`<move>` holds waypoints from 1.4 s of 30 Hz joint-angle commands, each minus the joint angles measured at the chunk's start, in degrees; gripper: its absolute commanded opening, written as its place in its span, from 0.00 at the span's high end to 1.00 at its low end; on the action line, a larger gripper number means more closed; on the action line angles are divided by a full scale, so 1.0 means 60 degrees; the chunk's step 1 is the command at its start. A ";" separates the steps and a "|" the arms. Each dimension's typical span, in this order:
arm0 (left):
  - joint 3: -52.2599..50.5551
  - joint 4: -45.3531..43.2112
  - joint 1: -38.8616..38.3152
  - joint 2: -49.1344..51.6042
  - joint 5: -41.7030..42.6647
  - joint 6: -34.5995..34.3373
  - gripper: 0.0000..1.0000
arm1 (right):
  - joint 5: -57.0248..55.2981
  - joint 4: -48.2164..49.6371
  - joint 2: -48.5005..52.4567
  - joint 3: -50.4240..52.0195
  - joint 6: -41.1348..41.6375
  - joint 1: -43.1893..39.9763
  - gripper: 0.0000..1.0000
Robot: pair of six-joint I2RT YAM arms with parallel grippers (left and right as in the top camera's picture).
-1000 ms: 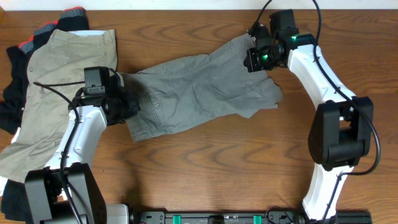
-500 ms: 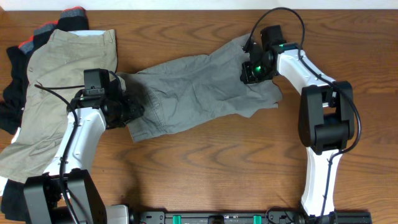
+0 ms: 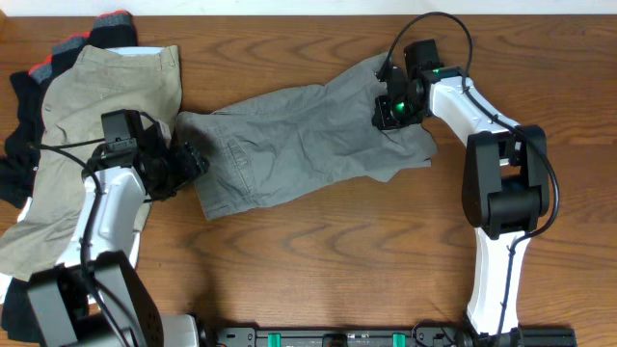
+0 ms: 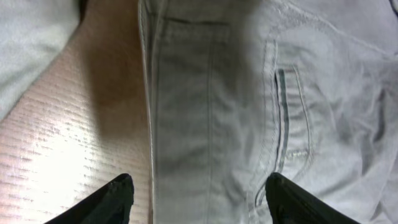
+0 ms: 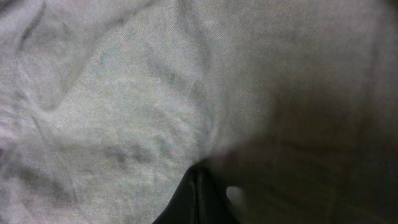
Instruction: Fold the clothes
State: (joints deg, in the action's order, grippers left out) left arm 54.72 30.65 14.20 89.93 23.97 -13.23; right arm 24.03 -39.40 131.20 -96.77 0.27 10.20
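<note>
Shorts (image 3: pixel 308 140), grey-green, rumpled flat, left hand (image 4: pixel 199 190) spread open over waistband (image 4: pixel 180 112), right hand (image 5: pixel 199 182) pinched shut on cloth

Shorts (image 3: pixel 308 140): middle of the desk (image 3: pixel 337 260), left to right.
Pile of clothes (image 3: pixel 58 125): far left, beside the shorts.
Left tool (image 3: pixel 190 161): over the shorts' left edge.
Right tool (image 3: pixel 388 111): on their right end.

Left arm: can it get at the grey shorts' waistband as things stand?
Probably yes. The left gripper hangs open right over the waistband edge of the grey shorts, with nothing lying between them.
</note>
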 commanded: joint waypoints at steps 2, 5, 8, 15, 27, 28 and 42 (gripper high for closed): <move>0.0117 -0.0357 0.0033 0.0648 0.0404 0.0131 0.29 | 0.0004 -0.0047 0.0331 0.0033 -0.0055 -0.0025 0.99; 0.0117 -0.0576 0.0036 0.1137 0.0404 0.0131 0.29 | 0.0000 -0.0080 0.0331 0.0033 -0.0058 -0.0022 0.99; 0.0117 -0.0787 0.0036 0.1668 0.0404 0.0131 0.29 | 0.0000 -0.0102 0.0331 0.0033 -0.0058 -0.0022 0.99; 0.0117 -0.1140 0.0025 0.2324 0.0466 0.0120 0.29 | 0.0000 -0.0098 0.0331 0.0033 -0.0058 -0.0025 0.98; 0.0117 -0.1552 -0.0433 0.2863 0.1188 0.0087 0.78 | 0.0004 -0.0080 0.0331 0.0033 -0.0058 -0.0025 0.98; 0.0117 -0.1552 -0.0419 0.2838 0.1188 0.0087 0.89 | 0.0000 -0.0098 0.0331 0.0033 -0.0058 -0.0025 0.98; 0.0117 -0.0634 0.0160 0.0087 0.1184 0.0175 0.94 | 0.0401 -0.0466 0.0331 0.0033 -0.0033 0.0000 0.99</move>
State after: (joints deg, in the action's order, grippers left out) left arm 55.64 26.35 14.76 95.55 31.48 -13.06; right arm 26.02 -41.56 131.24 -96.79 0.27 10.20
